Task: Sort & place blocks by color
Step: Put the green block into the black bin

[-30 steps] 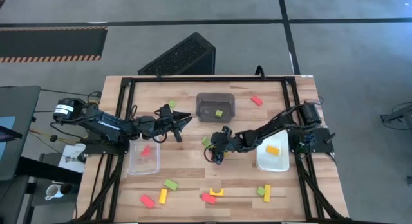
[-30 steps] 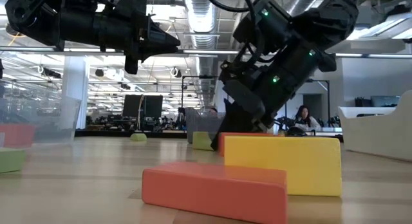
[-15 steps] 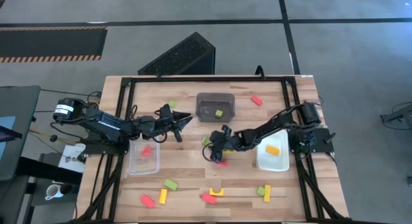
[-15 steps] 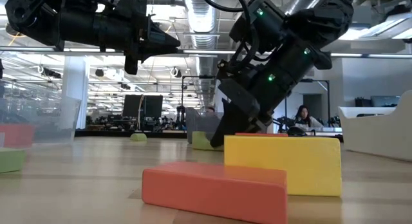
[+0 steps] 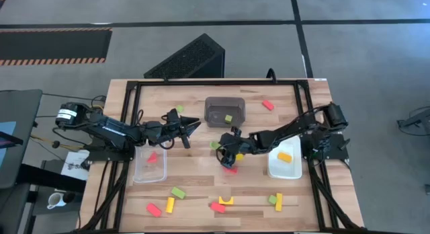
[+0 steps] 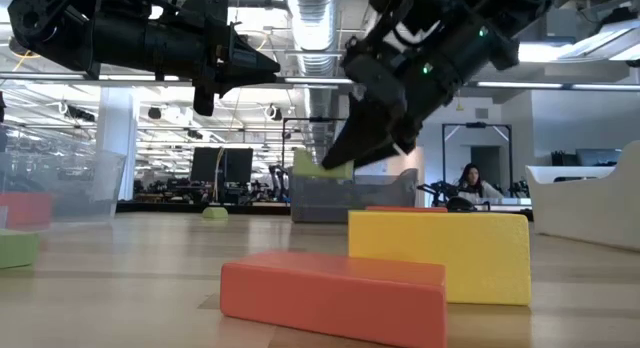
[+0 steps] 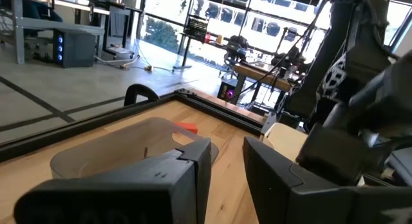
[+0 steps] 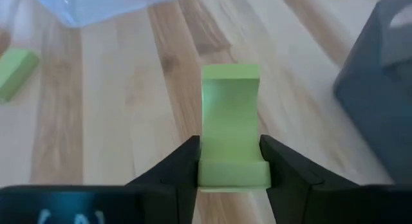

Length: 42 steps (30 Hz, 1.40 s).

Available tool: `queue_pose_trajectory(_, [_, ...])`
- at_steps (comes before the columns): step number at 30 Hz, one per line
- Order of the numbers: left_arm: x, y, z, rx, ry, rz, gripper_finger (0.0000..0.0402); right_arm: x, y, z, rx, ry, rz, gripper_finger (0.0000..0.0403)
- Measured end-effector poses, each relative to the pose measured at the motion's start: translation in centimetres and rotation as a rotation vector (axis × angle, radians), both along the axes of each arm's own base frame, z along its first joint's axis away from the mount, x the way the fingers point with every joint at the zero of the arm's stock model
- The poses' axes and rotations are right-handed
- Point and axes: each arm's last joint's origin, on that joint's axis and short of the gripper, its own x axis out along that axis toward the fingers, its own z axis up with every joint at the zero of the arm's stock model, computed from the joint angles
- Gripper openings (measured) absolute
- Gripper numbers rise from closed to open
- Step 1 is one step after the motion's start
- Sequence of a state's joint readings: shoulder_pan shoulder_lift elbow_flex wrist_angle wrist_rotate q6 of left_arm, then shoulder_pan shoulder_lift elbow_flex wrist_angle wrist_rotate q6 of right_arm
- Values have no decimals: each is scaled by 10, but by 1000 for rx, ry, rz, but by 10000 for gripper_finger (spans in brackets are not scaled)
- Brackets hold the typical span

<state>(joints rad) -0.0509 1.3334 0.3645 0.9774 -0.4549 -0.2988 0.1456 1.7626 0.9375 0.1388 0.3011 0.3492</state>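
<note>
High view lays out the whole desk (image 5: 201, 183) around the dark grey bin (image 5: 225, 111). Left of that bin, the left hand (image 5: 190, 126) hovers above the wood, its fingers slightly parted and empty, as the left wrist view confirms. Just below the bin, the right hand (image 5: 227, 152) is partly hidden from above; the right wrist view shows it clamped on a light green arch block (image 8: 230, 124), and the low view shows that block (image 6: 312, 163) lifted clear of the desk, in front of the bin.
</note>
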Motion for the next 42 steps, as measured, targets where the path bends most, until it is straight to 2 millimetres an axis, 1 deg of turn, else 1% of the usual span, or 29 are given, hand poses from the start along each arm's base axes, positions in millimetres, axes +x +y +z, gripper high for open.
queue_pose_trajectory(2, [0,0,0,0,0,-1,78,-2,-3,8,-17,-16,-5,170])
queue_pose_trajectory(7, [0,0,0,-1,0,-4,78,-4,-19,21,-37,-39,-40,136])
queue_pose_trajectory(9, [0,0,0,-1,0,-5,78,-5,-26,26,-47,-50,-52,128])
queue_pose_trajectory(11, [0,0,0,-1,0,-5,78,-5,-33,28,-50,-61,-68,130])
queue_pose_trajectory(16, [0,-1,0,-1,0,-22,78,-5,-45,29,-59,-58,-98,163])
queue_pose_trajectory(19, [0,-1,0,-1,0,-25,78,-7,-51,25,-56,-98,-111,163])
queue_pose_trajectory(25, [0,-1,0,-1,0,-27,78,-21,-60,5,20,-212,-101,129])
queue_pose_trajectory(27, [0,-1,0,-1,0,-27,78,-28,-63,-2,41,-247,-99,130])
queue_pose_trajectory(29, [0,-1,0,-1,0,-27,78,-34,-67,-6,58,-294,-113,141])
queue_pose_trajectory(32, [0,-1,0,-1,0,-28,78,-42,-73,-5,55,-325,-135,163])
queue_pose_trajectory(34, [0,-1,0,-1,-1,-28,78,-46,-79,-3,39,-322,-153,168])
queue_pose_trajectory(36, [0,-1,0,-1,-4,-27,78,-48,-85,-2,23,-307,-169,165])
queue_pose_trajectory(39, [0,-1,0,-1,-6,-27,78,-51,-97,2,-2,-308,-197,149])
queue_pose_trajectory(42, [0,-1,0,-1,-6,-24,78,-55,-110,0,-14,-282,-239,139])
